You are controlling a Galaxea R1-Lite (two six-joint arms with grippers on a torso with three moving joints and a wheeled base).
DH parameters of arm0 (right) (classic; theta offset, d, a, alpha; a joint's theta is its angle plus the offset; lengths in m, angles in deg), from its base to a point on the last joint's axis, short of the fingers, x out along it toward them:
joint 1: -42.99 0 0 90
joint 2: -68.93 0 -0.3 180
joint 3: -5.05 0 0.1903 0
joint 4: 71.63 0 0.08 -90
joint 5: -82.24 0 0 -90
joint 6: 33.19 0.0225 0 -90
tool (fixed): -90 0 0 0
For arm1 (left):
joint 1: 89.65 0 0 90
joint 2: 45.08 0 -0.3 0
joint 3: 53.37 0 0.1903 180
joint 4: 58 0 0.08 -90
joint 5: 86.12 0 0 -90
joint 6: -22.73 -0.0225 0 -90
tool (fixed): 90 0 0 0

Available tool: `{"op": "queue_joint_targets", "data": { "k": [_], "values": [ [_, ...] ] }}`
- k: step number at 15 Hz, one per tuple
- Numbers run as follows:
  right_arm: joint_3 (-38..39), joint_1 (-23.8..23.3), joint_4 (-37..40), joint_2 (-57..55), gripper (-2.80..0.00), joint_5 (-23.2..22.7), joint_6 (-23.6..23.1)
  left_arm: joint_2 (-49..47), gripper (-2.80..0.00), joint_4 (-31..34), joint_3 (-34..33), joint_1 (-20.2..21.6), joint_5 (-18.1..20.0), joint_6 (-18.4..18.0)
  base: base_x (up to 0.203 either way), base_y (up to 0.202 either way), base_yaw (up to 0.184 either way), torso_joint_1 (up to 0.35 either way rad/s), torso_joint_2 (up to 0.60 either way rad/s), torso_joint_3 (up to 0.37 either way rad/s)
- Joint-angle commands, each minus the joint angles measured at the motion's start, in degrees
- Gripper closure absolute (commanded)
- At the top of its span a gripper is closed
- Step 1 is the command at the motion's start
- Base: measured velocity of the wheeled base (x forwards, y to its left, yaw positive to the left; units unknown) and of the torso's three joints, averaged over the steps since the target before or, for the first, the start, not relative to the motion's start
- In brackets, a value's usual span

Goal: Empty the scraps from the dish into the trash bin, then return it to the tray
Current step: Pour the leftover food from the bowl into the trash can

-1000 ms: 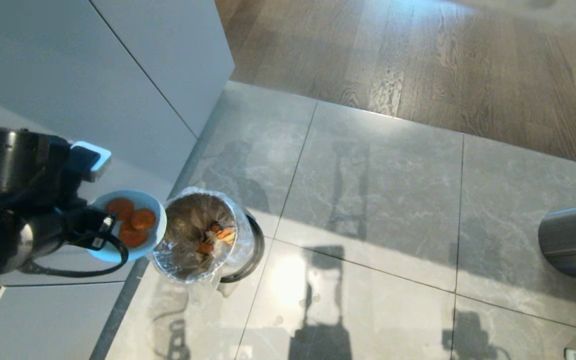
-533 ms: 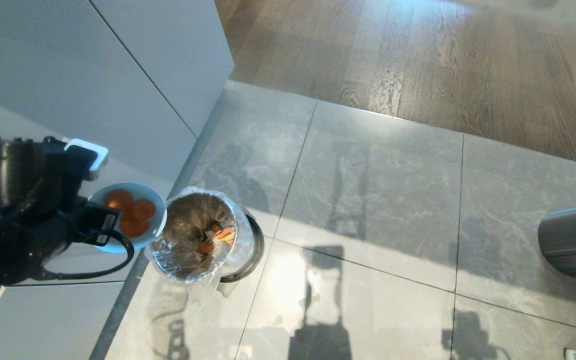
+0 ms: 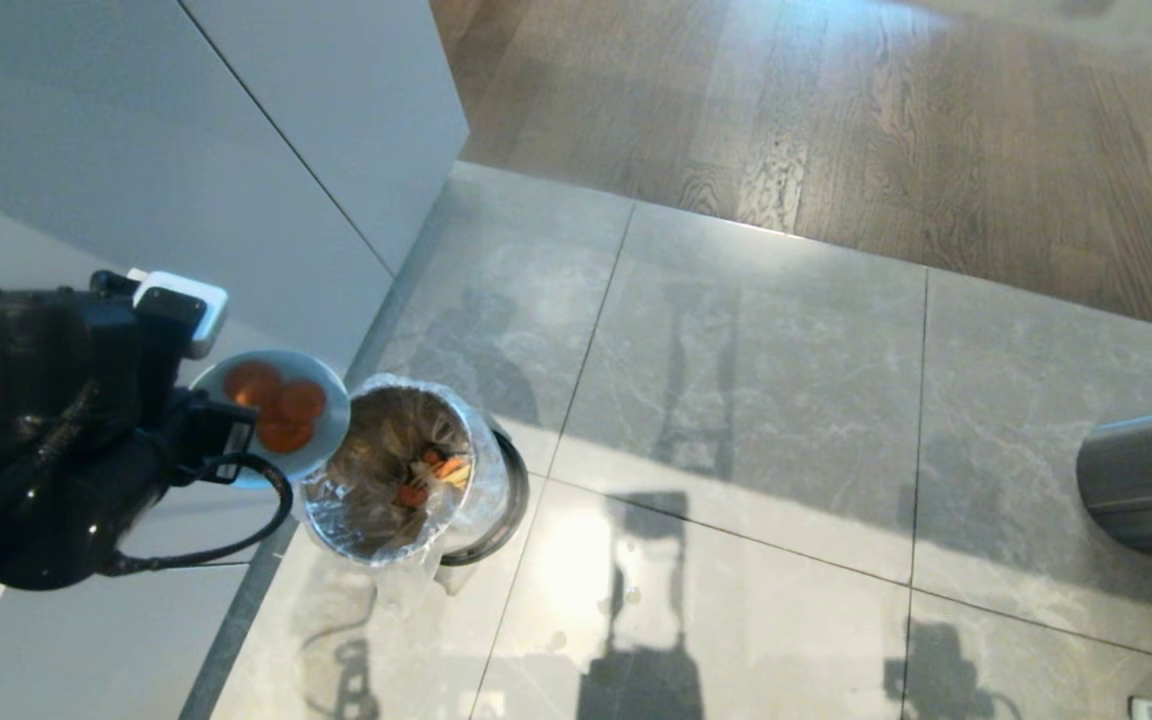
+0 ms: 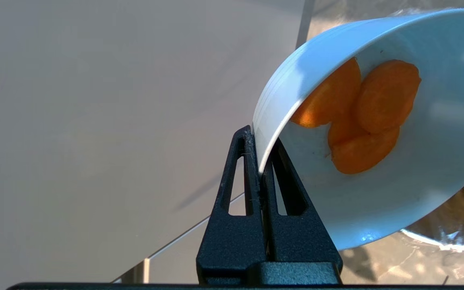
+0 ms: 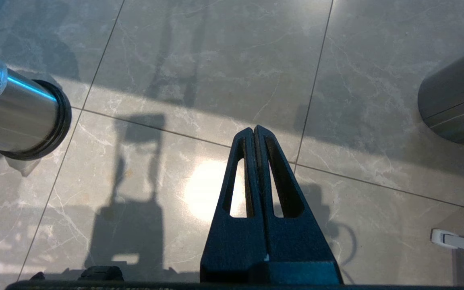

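One small shiny metal trash bin (image 3: 406, 480) with a crinkled clear liner stands on the grey floor tiles (image 3: 756, 420). Just beside its rim I hold the pale-blue round dish (image 4: 381, 161), tilted, my left gripper (image 4: 261, 161) clamped on its edge, three orange carrot slices (image 4: 361, 117) inside. My right gripper (image 5: 255, 139) hangs closed over the tiles.

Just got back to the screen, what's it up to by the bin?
The left gripper is shut on the rim of the dish, holding it tilted beside the open trash bin. The three carrot scraps lie inside the dish; none has dropped out yet. The right gripper hangs shut and empty over the floor tiles. The tray is not in view.
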Motion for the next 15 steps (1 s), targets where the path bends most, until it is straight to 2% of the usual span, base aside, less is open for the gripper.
{"op": "queue_joint_targets", "data": {
  "k": [1,3,10,15],
  "values": [
    [-0.01,0.01,-0.01,0.02,0.0,0.01,0.0,0.07,0.0,-1.98,-1.68,-0.56,-0.33,-0.12,0.0,0.0,0.0,0.0,0.0,0.0],
    [-0.01,0.01,-0.01,0.02,0.0,-0.07,0.0,-0.36,0.0,-4.9,-2.86,-0.69,-1.65,-0.44,0.0,0.0,0.0,0.0,0.0,0.0],
    [-0.01,0.01,-0.01,0.02,0.0,0.01,0.0,-3.83,0.0,-19.79,-4.45,-0.43,-2.5,-8.2,0.0,0.0,0.0,0.0,0.0,0.0],
    [0.06,0.01,-0.01,0.02,0.0,0.01,0.0,-3.97,0.0,-24.77,-6.02,-0.25,-2.51,-8.82,0.0,0.0,0.0,0.0,0.0,0.0]
  ]
}}
